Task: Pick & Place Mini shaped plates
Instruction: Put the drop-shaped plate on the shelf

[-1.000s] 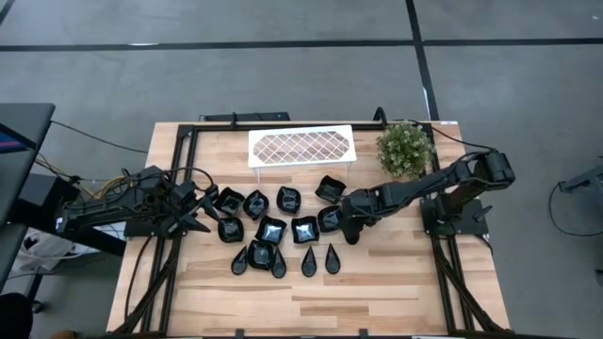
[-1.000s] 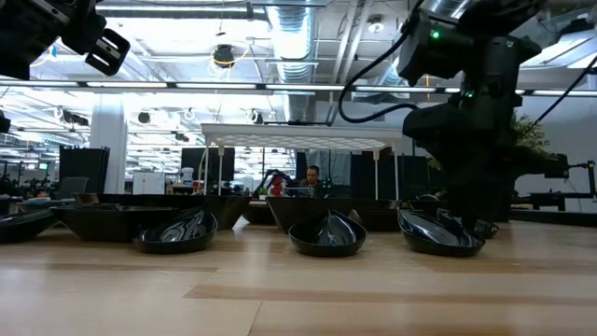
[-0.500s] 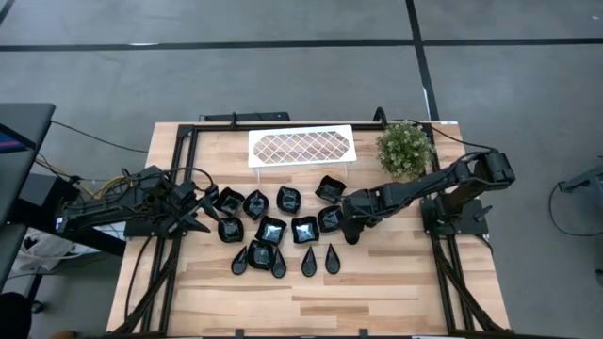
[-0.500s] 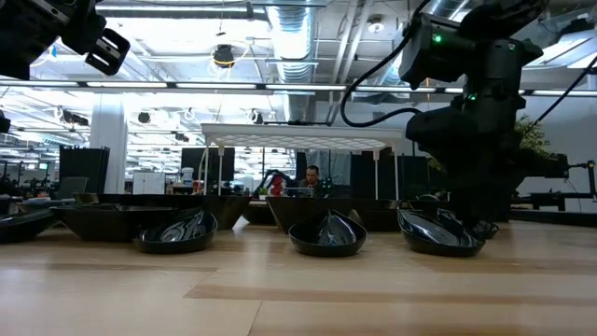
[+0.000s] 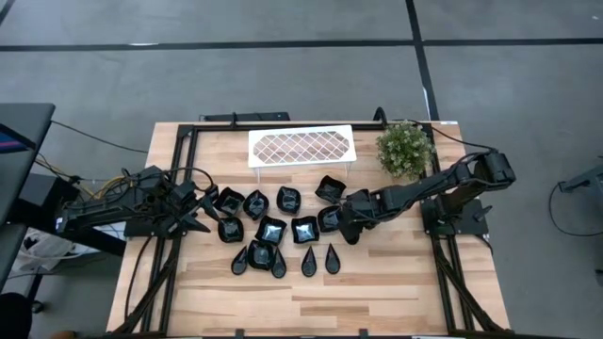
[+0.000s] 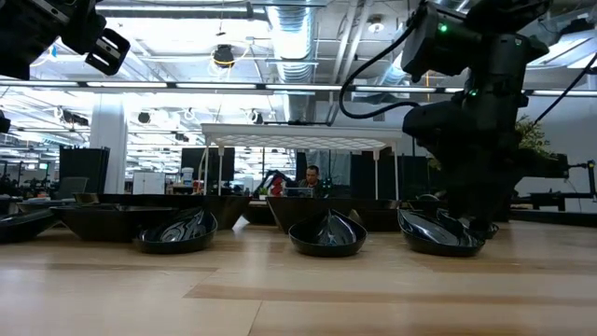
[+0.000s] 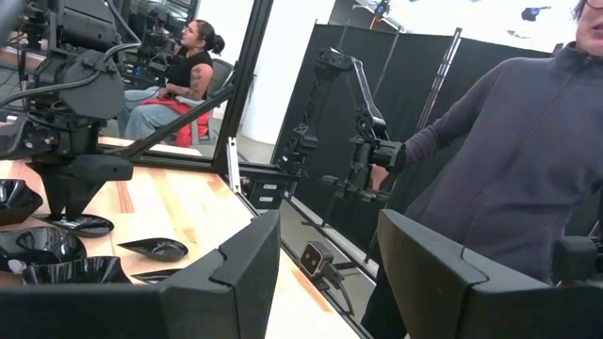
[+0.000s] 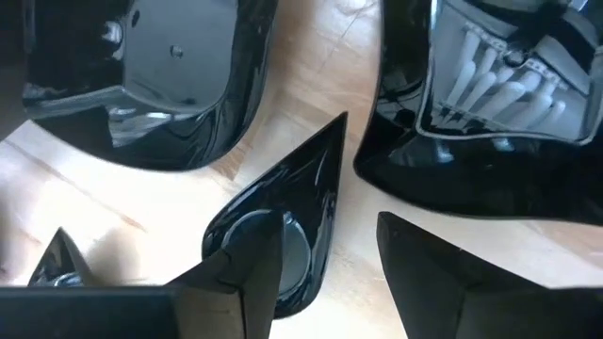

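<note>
With its fingers apart and empty, the right gripper [image 5: 350, 229] hangs low over the right end of the mini shaped plates [image 5: 283, 231] clustered mid-table, so I judge it should drop squarely astride one rim, clear of neighbouring dishes, before closing. The right wrist view shows a teardrop plate [image 8: 273, 235] beneath those fingers, which the high view cannot resolve; the left gripper [image 5: 193, 209] waits at the cluster's left edge, jaws likewise parted with nothing between them.
</note>
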{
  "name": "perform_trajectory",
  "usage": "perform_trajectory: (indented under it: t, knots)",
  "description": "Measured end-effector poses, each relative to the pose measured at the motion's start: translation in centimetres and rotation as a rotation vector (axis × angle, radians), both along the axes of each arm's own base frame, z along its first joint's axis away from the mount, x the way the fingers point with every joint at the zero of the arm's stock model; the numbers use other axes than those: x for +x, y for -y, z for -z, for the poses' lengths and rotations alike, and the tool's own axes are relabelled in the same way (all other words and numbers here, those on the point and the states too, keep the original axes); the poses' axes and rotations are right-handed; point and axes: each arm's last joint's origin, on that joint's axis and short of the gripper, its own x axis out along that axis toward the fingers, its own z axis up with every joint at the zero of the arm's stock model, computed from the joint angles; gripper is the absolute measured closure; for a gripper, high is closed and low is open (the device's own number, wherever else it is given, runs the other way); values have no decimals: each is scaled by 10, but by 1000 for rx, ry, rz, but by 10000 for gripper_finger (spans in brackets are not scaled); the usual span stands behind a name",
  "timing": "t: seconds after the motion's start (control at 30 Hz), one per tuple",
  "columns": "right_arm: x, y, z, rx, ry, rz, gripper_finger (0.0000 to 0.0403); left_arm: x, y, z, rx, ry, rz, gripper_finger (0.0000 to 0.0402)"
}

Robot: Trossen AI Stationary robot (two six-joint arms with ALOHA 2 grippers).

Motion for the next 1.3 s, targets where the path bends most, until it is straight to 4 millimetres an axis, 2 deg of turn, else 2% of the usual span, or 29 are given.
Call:
perform_trajectory:
  t: [0.53,0.83,1.1,1.3]
  knots:
    - [-3,-5,1,-32,-25,-21,235,0,0,0,0,0,0,219]
    - [2,-11,16,-11,-77,-46,235,0,0,-1,2,6,0,219]
    - [-1,-10,6,-8,-34,-36,237,0,0,-1,3,15,0,219]
    - [-1,-9,4,-6,-29,-39,268,0,0,-2,5,22,0,219]
